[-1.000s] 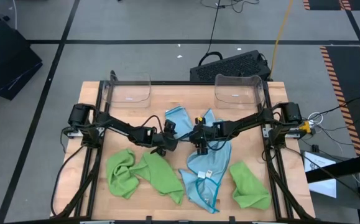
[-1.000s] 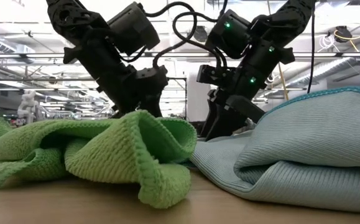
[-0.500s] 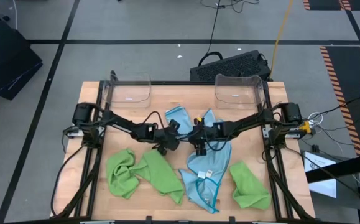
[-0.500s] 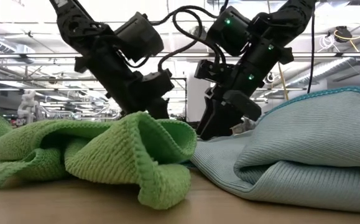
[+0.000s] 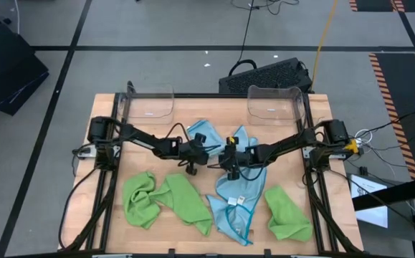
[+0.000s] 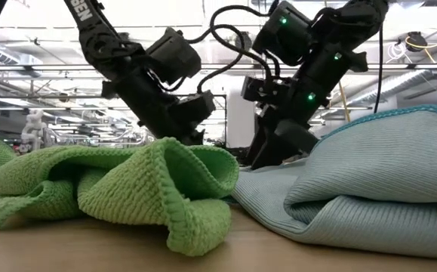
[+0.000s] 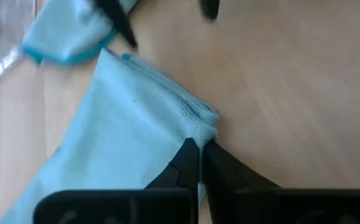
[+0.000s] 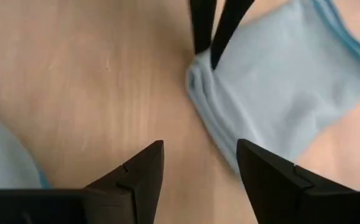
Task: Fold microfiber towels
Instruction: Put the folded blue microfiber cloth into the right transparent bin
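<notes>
Light-blue microfiber towel w/ teal edging [image 5: 206, 133] lies mid-frame in high view, just above centre. Left gripper [image 7: 198, 149] is pinched closed on its bunched corner; right gripper [image 8: 198, 163] hovers w/ jaws apart nearby. Best: right grabs an adjacent corner, then both pull taut & flat before folding.

We see a wooden table [image 5: 150, 132] standing on a grey floor [image 5: 157, 29] crossed by dark lines, with orange-and-black hazard striping [image 5: 393, 86] at one side. Beyond the table, bright ceiling lights [image 6: 22, 45] hang over a large open room.
</notes>
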